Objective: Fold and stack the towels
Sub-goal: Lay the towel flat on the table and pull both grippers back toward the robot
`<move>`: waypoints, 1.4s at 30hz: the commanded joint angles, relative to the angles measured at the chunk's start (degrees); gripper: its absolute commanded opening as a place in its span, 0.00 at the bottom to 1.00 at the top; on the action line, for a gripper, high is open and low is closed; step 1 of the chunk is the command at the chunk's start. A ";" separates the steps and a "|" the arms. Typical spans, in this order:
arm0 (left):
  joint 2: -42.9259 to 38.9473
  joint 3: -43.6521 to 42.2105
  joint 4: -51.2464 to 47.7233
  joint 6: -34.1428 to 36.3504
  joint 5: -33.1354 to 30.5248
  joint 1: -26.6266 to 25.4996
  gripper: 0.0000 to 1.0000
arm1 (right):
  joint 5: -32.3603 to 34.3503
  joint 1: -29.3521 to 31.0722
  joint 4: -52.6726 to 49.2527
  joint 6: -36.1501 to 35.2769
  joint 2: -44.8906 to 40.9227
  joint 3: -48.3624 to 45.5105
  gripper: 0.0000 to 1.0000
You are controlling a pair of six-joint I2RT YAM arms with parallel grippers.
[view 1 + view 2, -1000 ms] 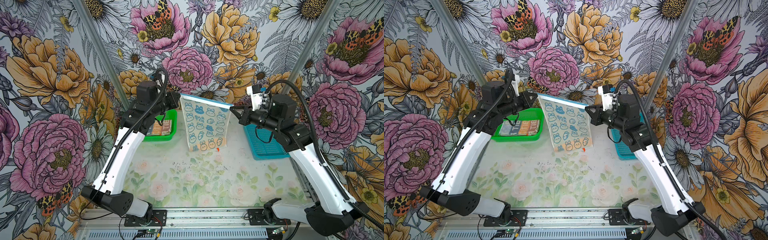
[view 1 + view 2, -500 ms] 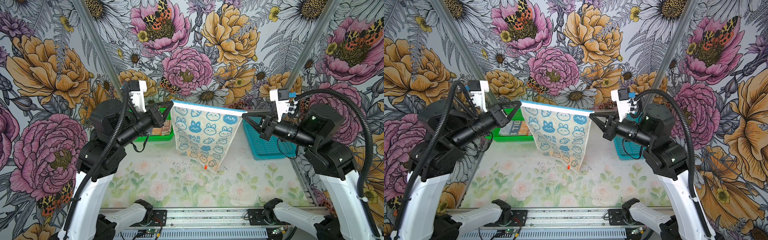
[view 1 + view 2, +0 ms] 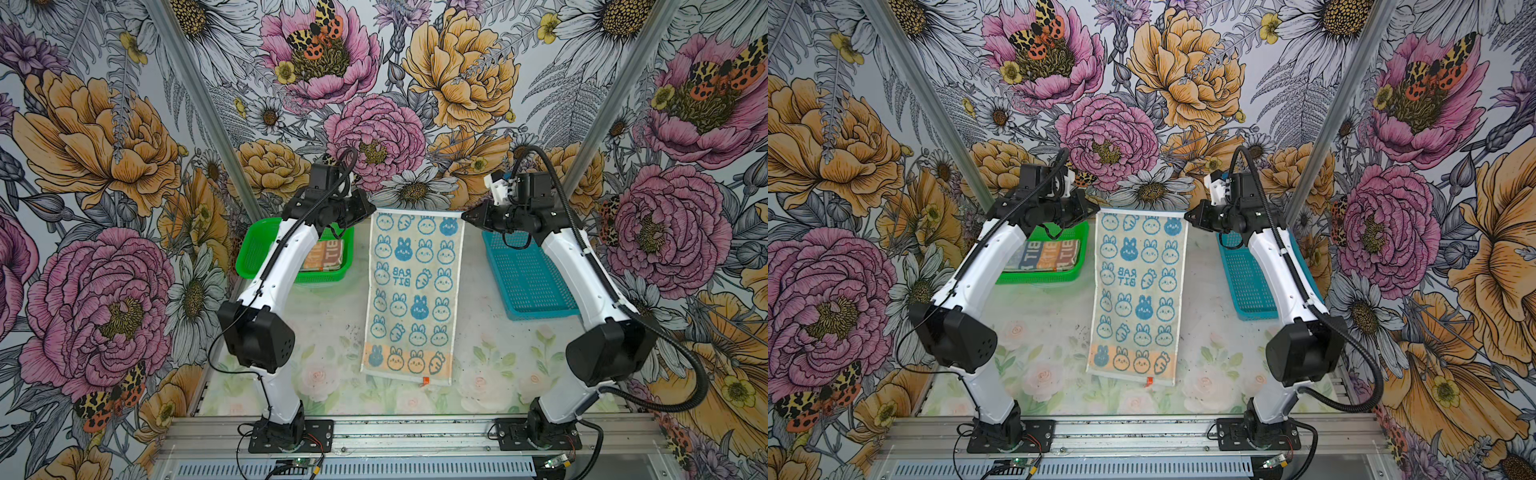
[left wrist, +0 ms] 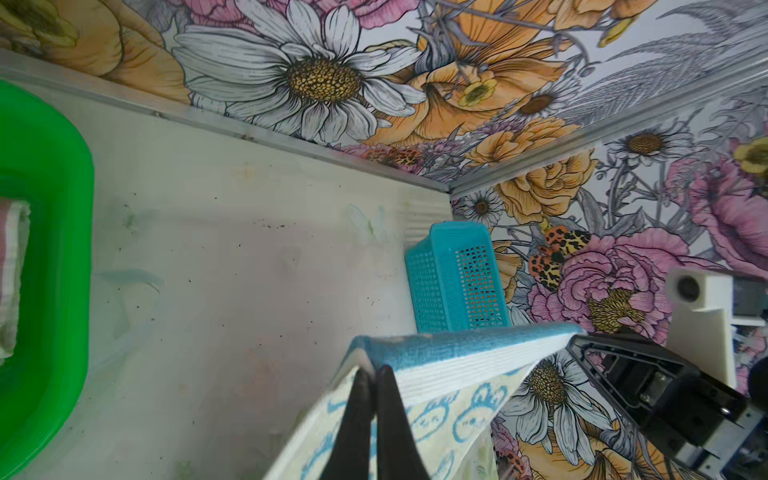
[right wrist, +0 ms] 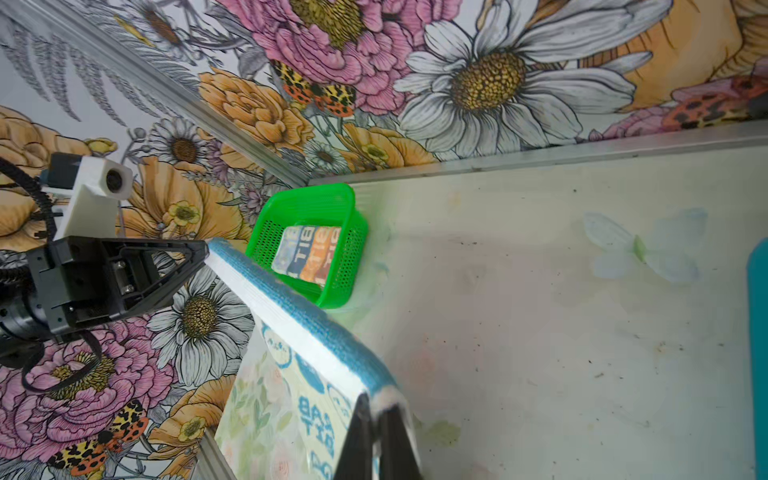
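The table (image 3: 328, 320) has a pale floral top, and both arms reach to its far side. Down its middle runs 1 cream towel (image 3: 413, 291) printed with blue rabbits and carrots, with an orange band across its near end; it shows the same way in both top views (image 3: 1138, 299). Its far short edge is stretched taut and lifted off the table, while the near end appears to lie flat on the surface.

The blue basket (image 3: 528, 278) stands to the right of the towel, apart from it. The green basket (image 3: 249, 257) stands to the left and holds folded towels (image 3: 326, 257) showing orange and blue bands; how many I cannot tell.

The left gripper (image 3: 372, 212) is clenched on the far left corner of the towel, its 2 black fingers pinching the blue-edged hem in the left wrist view (image 4: 372, 374). The right gripper (image 3: 464, 216) is clenched on the far right corner in the same manner (image 5: 376, 401).

A small orange tag (image 3: 425, 380) sticks out from the near hem.
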 commanded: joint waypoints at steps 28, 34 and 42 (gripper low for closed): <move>-6.76 -42.32 6.68 8.34 -9.75 -3.66 0.00 | 0.67 3.26 18.87 4.23 -8.15 -49.44 0.00; -12.38 -44.62 6.58 8.22 -10.37 -3.75 0.00 | 0.62 3.81 18.54 5.27 -14.71 -50.95 0.00; -16.09 -51.14 7.21 7.17 -10.46 -7.78 0.00 | 1.93 5.81 18.11 6.50 -20.51 -57.08 0.00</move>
